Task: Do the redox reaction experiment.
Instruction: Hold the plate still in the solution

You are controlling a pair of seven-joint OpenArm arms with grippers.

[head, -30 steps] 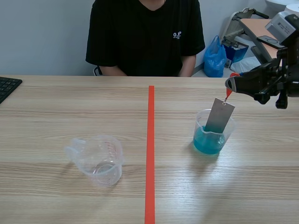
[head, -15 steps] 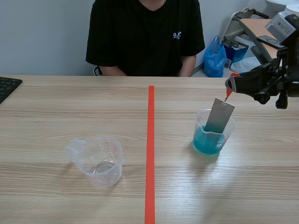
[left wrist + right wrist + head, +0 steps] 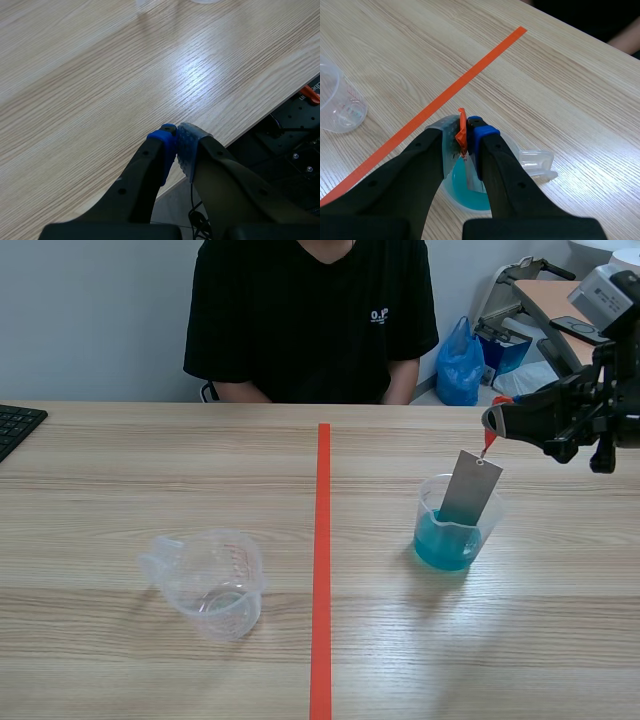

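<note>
Right gripper (image 3: 466,135) pinches the orange tag (image 3: 461,126) of a grey metal strip (image 3: 470,488) slanting into the blue-liquid beaker (image 3: 452,540) on the bench (image 3: 150,470) — left gripper (image 3: 176,139), clenched on nothing, hovers at the bench edge.

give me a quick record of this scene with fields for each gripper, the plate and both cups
left gripper: shut on nothing, over the edge of the table
right gripper: shut on the orange tab, above the beaker
metal plate: hangs tilted from the tab, lower end inside the beaker
beaker: right of the tape line, holds blue liquid
empty cup: left of the tape line, upright, untouched
</note>
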